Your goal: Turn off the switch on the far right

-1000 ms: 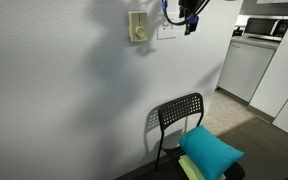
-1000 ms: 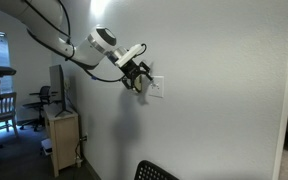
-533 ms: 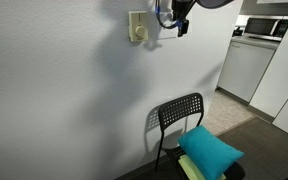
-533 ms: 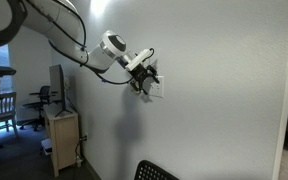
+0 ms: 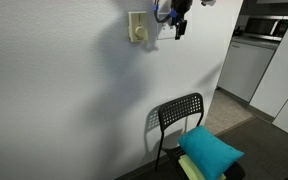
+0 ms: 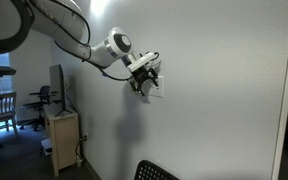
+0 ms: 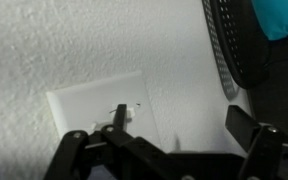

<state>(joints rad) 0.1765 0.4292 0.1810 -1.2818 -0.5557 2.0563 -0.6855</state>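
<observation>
White, rough-textured wall (image 7: pixel 44 40) fills nearly every view, and over the last second the gripper (image 6: pixel 147 83) has closed in on it. In both exterior views it has slid along the wall toward the white wall plate. It now sits over the white wall plate (image 6: pixel 158 90), whereas a second ago it hung off to one side of it. The arm (image 6: pixel 89 48) has swung up behind it. In the wrist view the jaws stand spread wide and hold nothing. The white plate lies straight ahead of them, and the switch (image 7: pixel 121 112), a small toggle at the plate's middle, sits between the two fingers but much nearer one of them. Whether that finger already touches the toggle I cannot tell. By my reading the approach is as good as finished, and what remains is a short nudge of the near finger against the toggle to flip it. The main risk is the finger sliding past so small a lever. Well below the gripper stand a black chair (image 5: pixel 179 115) and a teal cushion (image 5: pixel 210 150), clear of the work.
</observation>
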